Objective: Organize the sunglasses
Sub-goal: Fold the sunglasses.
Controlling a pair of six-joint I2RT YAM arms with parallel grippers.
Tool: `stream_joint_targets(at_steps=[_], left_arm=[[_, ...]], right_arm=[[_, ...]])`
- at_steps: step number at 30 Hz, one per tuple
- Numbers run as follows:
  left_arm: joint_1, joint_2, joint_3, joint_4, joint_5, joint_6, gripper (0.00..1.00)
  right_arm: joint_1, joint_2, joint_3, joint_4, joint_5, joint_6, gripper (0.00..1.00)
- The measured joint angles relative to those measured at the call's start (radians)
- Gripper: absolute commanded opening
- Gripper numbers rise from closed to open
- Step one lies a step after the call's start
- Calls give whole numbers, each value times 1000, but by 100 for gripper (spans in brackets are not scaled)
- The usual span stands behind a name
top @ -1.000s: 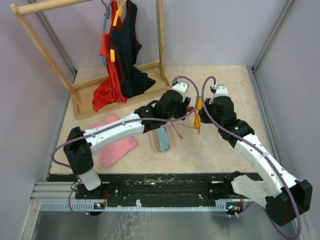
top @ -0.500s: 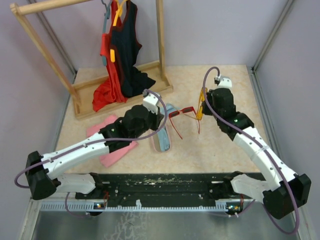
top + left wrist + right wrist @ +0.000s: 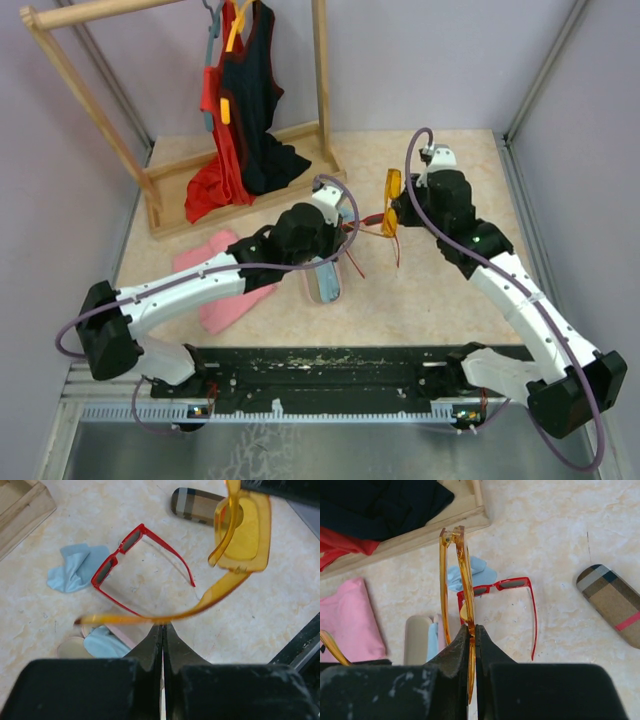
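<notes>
Pinching fully shut, the left gripper (image 3: 162,627) has its tips right at the outstretched temple of the orange-yellow sunglasses (image 3: 250,530); whether they actually nip it, I cannot tell. The right gripper (image 3: 472,630) is clamped on that pair's frame, holding it above the counter (image 3: 420,300). Beyond, the red sunglasses (image 3: 131,539) lie on the counter beside a blue cloth (image 3: 75,570).

Far left: the clothes rack (image 3: 322,80) and its hanging garments close off that corner.
Centre: red sunglasses (image 3: 118,554), a blue cloth (image 3: 72,570) and an open case (image 3: 323,282) crowd the desk (image 3: 420,310) between the arms.
Mid-air: orange-yellow sunglasses (image 3: 391,203), clamped in the right hand (image 3: 472,630), span the gap toward the left hand (image 3: 162,627).
Right of centre: a striped case (image 3: 612,605) lies flat.
Near left: pink cloth (image 3: 235,300).
Open: bare desk near right and in the far right corner.
</notes>
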Motion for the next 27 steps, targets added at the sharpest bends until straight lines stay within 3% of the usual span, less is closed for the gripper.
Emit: stream_joint_targets(at_steps=[9,18,22,27], left_arm=[[0,154,187,-13,36,18,0],[2,228,270,-53,57,50,3],[3,230,283,-62,55,66,13],[10,215,268,-60,19,88,39]], right_arm=[[80,-18,-13,1,-48,-20,0],[113,-18,-27,-2,-88,-23,0],[113,-18,-34,1,-93,-29,0],[111,-30,-51,-16,-12,-23,0]])
